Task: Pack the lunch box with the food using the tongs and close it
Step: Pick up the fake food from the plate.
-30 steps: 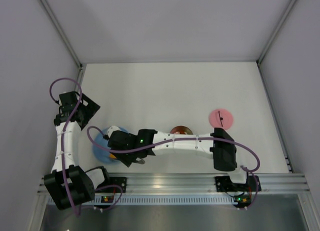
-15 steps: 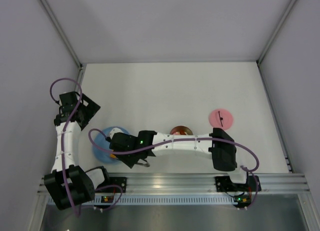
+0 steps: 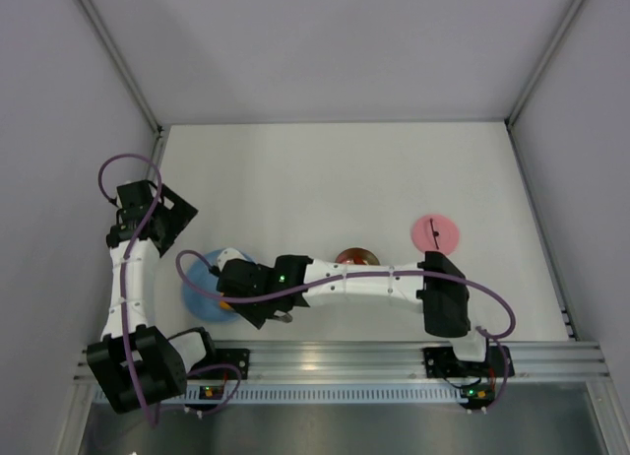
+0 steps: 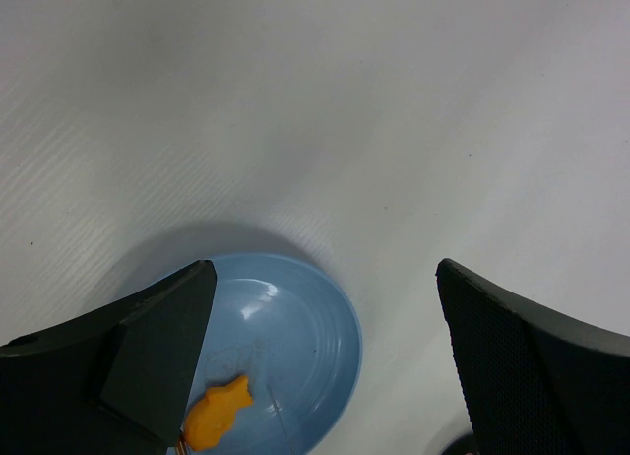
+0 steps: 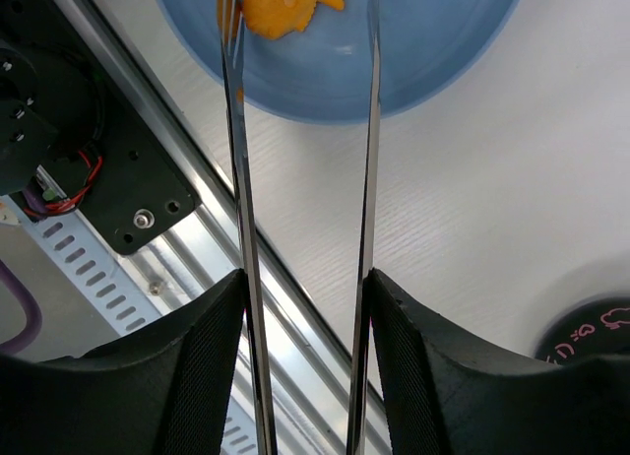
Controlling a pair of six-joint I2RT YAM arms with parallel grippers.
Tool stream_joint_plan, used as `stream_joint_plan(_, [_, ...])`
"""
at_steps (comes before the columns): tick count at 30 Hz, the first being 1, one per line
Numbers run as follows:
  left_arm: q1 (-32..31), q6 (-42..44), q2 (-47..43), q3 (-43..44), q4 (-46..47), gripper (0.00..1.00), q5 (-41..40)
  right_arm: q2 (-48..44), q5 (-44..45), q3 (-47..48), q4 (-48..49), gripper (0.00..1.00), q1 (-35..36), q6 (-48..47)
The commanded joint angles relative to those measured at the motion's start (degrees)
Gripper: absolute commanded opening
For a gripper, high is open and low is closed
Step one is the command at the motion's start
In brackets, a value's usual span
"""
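The right claw (image 5: 305,290) pinches the tongs (image 5: 372,130), whose arms stand on both sides of the orange food piece (image 5: 285,4) on the blue plate (image 5: 443,51), so the next move, I think, is a gentle squeeze, while the left claw (image 4: 325,297) is spread and holds nothing.

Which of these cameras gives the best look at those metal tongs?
The right wrist view: both arms of the tongs run from the right gripper up to the blue plate. The top view shows only a sliver; the left wrist view barely a faint line.
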Motion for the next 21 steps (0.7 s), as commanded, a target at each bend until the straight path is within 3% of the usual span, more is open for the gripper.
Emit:
stream_joint_plan(1, [0.3,-0.3,-0.8,-0.3,2.5,0.99,0.3,-4.3,1.4,0.3,-2.2,0.52,0.7,0.5])
stream_joint_plan(14, [0.3,-0.3,-0.7,-0.4,2.6,0.99,0.7,-1.6,-0.3,3.5,-2.5,0.53,0.7,-0.5])
stream_joint_plan(21, [0.3,-0.4,-0.7,-0.3,2.7,0.99,1.0,-0.5,-0.4,5.8,-3.0,0.49,0.7,-0.7])
